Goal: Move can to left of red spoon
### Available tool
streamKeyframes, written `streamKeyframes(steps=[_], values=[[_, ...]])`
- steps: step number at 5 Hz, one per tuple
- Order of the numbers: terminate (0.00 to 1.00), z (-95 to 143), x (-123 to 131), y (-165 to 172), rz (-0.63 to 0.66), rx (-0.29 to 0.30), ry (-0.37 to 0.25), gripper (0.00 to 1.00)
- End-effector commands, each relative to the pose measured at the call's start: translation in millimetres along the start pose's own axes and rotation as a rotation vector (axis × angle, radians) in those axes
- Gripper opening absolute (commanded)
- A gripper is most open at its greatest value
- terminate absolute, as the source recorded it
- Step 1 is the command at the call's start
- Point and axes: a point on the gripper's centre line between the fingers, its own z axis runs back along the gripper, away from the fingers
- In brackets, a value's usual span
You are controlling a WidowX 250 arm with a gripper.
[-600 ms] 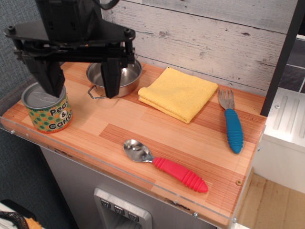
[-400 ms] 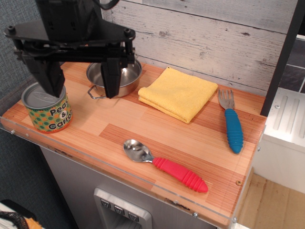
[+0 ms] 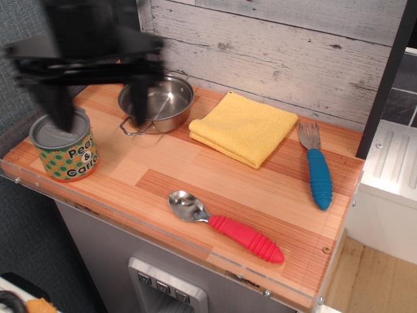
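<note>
The can, with a grey lid and a green-dotted orange "Peas & Carrots" label, stands upright at the table's left front corner. The red spoon lies near the front edge, metal bowl to the left, ribbed red handle pointing right. My black gripper is blurred by motion above the can and the pot. Its two fingers are spread wide, one over the can's lid, the other over the left part of the pot. It is open and holds nothing.
A shiny steel pot with handles stands behind and to the right of the can. A folded yellow cloth lies at the back middle. A blue-handled fork lies at the right. A plank wall backs the wooden table.
The gripper has shifted left and now shows motion blur. The can, spoon and other things have not moved.
</note>
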Motion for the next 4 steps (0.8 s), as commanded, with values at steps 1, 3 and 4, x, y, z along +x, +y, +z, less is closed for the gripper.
streamKeyframes(steps=[1, 3, 4], values=[[0.0, -2.9, 51.7, 36.9, 0.233, -0.036, -0.085, 1.0], [0.0, -34.8, 103.0, 67.2, 0.426, -0.044, -0.101, 1.0], [0.0, -51.8, 127.5, 83.2, 0.548, -0.038, -0.124, 1.0]])
